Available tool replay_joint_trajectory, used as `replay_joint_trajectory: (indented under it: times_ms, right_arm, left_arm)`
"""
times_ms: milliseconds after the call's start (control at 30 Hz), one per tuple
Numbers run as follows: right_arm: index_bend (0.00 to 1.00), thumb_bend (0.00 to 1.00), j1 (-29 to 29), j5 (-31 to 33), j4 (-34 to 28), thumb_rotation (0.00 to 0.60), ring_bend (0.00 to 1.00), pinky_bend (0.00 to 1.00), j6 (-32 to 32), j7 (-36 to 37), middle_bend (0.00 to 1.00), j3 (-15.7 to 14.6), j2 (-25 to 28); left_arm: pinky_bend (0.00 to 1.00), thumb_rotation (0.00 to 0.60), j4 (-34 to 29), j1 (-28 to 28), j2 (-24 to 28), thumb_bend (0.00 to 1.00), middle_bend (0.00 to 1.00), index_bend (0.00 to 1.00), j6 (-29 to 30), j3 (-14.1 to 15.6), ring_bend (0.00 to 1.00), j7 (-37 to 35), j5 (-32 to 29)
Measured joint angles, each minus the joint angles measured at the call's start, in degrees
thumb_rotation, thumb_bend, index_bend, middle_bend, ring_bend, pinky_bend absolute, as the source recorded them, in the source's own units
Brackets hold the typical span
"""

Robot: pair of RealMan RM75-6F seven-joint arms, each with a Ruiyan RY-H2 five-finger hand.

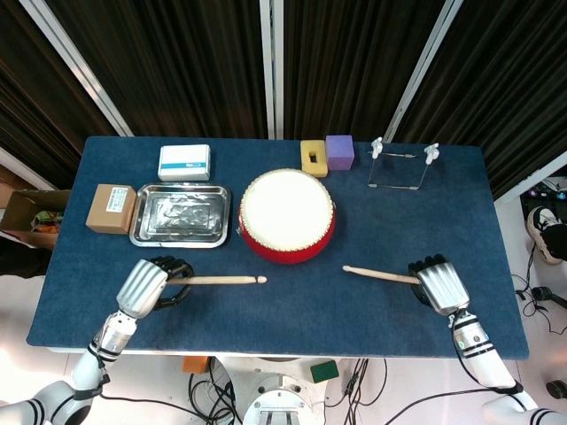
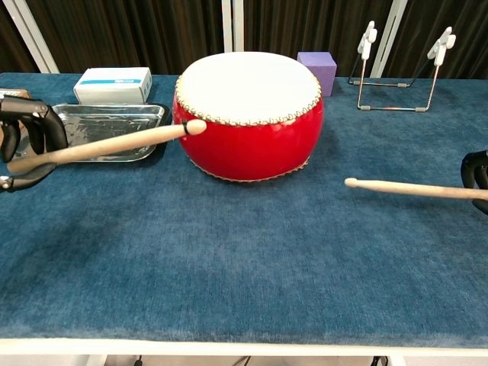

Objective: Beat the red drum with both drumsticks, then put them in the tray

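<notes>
Two wooden drumsticks: my left hand (image 1: 146, 285) grips one (image 2: 107, 143), my right hand (image 1: 438, 285) the other (image 2: 415, 188), tips toward the red drum (image 2: 248, 114) mid-table; open blue cloth along the near edge.

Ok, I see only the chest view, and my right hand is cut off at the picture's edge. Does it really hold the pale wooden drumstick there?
Observer: Yes. In the head view the right hand grips the butt end of the right wooden drumstick.
Operator: Good. Is anything hidden behind the round red drum?
Observer: A small yellow block stands behind the round red drum, next to the purple cube.
Operator: And what is left of the shiny metal tray?
Observer: A brown cardboard box lies just left of the shiny metal tray.
</notes>
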Motion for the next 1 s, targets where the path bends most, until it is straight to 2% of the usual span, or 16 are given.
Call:
replay_joint_trajectory:
  times_ms: [233, 333, 433, 567, 700, 833, 1000]
  right_arm:
    - [0.79, 0.77, 0.9, -6.4, -2.2, 0.600, 0.45, 0.49, 7.8, 7.8, 0.68, -0.7, 5.8]
    - [0.79, 0.78, 2.1, -7.8, -5.5, 0.600, 0.45, 0.49, 10.0, 8.7, 0.68, 0.2, 9.4]
    - [0.80, 0.78, 4.0, -7.6, -10.1, 0.600, 0.45, 0.49, 9.2, 8.7, 0.68, 2.0, 13.1]
    - [0.80, 0.78, 7.9, -4.7, -15.5, 0.600, 0.45, 0.49, 3.7, 7.8, 0.68, 5.4, 16.9]
    - [0.80, 0.78, 12.0, -0.1, -17.8, 0.600, 0.45, 0.49, -3.8, 6.2, 0.68, 8.6, 18.2]
    - [0.80, 0.78, 16.5, 4.9, -18.3, 0.600, 0.45, 0.49, -11.3, 3.5, 0.68, 11.1, 18.0]
    - [0.80, 0.78, 22.2, 10.4, -16.8, 0.600, 0.45, 0.49, -20.0, -2.1, 0.68, 12.8, 15.0]
  left_arm:
    - [0.66, 0.600, -5.3, -2.0, 3.6, 0.54, 0.64, 0.68, -3.3, -3.2, 0.53, 0.4, -3.4]
    - [0.66, 0.600, -7.1, -3.5, 5.3, 0.54, 0.64, 0.68, -6.1, -5.3, 0.53, 2.1, -5.9]
    - [0.66, 0.600, -8.6, -5.0, 6.8, 0.54, 0.64, 0.68, -9.3, -7.2, 0.54, 5.5, -8.8]
    - [0.66, 0.600, -11.2, -7.5, 9.2, 0.55, 0.64, 0.68, -15.2, -9.7, 0.54, 11.8, -14.0]
    - [0.66, 0.600, -13.0, -10.1, 10.7, 0.55, 0.64, 0.68, -20.0, -11.4, 0.54, 17.4, -18.1]
    - [0.65, 0.600, -15.1, -12.2, 12.2, 0.55, 0.64, 0.68, -22.5, -12.9, 0.54, 20.6, -21.0]
    - [0.65, 0.600, -17.5, -13.5, 14.4, 0.55, 0.64, 0.68, -23.5, -14.0, 0.54, 23.3, -22.5]
